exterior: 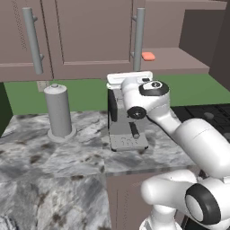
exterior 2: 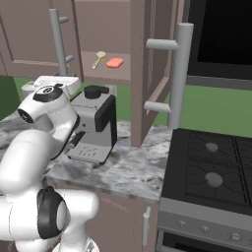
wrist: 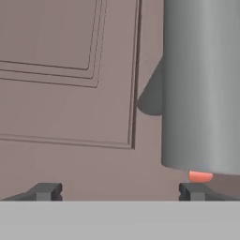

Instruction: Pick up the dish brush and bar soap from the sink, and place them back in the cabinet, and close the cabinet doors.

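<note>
Both base views look forward over the arm, sharing the coffee machine (exterior: 126, 121) and cabinet (exterior 2: 106, 73) shelf. The hand view faces a cabinet door (wrist: 70, 93) closely.

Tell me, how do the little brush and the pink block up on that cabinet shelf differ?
The dish brush is pale cream-yellow, while the bar soap is salmon-pink. The dish brush is thin, with a straight handle and a rounded head; the bar soap is a flat, compact block. The dish brush lies slanted and to the left, the bar soap to its right. Both rest on the same shelf of the open cabinet, close together.

kitchen, stove (exterior 2: 211, 170), coffee machine (exterior 2: 93, 129), marble counter (exterior: 54, 157)
</note>
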Robot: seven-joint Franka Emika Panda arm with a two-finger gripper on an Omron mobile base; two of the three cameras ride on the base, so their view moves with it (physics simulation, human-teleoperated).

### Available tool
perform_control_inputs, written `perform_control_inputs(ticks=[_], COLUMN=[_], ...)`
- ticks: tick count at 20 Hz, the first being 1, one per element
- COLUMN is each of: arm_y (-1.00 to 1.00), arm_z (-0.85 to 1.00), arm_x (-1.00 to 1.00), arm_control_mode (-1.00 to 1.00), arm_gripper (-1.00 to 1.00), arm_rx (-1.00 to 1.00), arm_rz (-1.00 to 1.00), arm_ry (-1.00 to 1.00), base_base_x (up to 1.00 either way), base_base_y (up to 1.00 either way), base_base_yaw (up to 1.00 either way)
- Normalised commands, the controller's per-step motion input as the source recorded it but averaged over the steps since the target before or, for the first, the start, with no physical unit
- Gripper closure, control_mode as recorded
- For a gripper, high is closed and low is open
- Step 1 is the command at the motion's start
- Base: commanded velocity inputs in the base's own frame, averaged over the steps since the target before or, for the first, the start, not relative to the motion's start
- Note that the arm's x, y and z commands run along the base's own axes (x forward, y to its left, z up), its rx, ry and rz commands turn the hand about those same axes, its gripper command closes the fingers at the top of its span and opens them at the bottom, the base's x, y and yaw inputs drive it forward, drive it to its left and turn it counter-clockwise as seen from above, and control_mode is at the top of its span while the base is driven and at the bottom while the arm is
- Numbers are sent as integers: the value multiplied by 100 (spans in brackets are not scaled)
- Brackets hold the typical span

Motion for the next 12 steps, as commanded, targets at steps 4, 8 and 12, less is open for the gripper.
perform_control_inputs(ticks=[4,8,12], arm_y=[0,0,0], arm_z=[0,0,0], arm_x=[-30,-39,-43], arm_control_mode=[-100,-100,-100], arm_gripper=[-100,-100,-100], arm_rx=[0,0,0], arm_rz=[3,3,3], arm_ry=[2,4,5], base_base_x=[0,0,0], base_base_y=[0,0,0], base_base_yaw=[0,0,0])
